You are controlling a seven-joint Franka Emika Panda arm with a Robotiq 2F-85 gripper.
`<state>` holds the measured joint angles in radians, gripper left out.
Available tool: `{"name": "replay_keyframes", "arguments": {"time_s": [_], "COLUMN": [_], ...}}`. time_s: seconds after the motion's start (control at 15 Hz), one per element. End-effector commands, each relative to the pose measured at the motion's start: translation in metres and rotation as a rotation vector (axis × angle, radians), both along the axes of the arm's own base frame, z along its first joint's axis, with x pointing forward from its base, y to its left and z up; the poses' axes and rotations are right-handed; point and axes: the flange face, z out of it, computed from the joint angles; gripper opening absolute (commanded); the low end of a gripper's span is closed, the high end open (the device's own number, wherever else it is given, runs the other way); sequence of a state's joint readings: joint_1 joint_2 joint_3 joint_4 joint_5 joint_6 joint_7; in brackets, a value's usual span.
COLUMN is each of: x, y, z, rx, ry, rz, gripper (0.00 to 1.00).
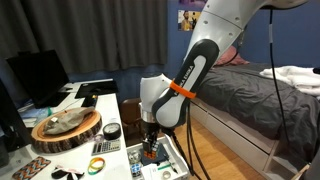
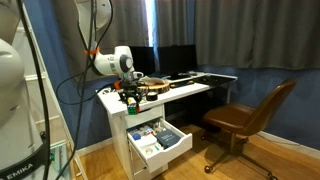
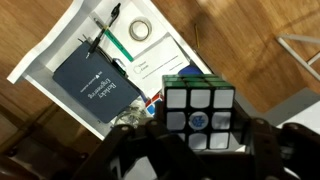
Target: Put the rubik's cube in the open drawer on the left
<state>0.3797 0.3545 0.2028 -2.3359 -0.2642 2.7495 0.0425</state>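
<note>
White drawer [image 1: 172, 165] stands open directly below the tool [image 1: 150, 143] in an exterior view. In an exterior view, the arm hangs past the counter [image 2: 200, 85] edge, above that drawer. Wrist view: tool pinching the rubik's cube [image 3: 198, 108], cube held above the drawer's contents.

On my wrist cam the rubik's cube [image 3: 198, 108] hangs in the air over the drawer [image 3: 55, 45], white face toward me, green strip along its top. The drawer's white, shallow, pulled open.
</note>
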Motion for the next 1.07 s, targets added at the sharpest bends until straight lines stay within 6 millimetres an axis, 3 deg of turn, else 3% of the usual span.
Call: {"name": "replay_keyframes", "arguments": {"time_s": [0.0,0.27,0.33,1.0], "x": [0.002,0.005,0.005,0.052], "y": [0.000,0.000,0.000,-0.003], "z": [-0.002,-0.001,-0.001,-0.079], "rx": [0.000,0.000,0.000,0.082], "ry": [0.000,-0.003,-0.003,0.003], "rz": [0.018,0.036,0.037,0.430], "gripper": [0.62,0.62,0.37,0.37]}}
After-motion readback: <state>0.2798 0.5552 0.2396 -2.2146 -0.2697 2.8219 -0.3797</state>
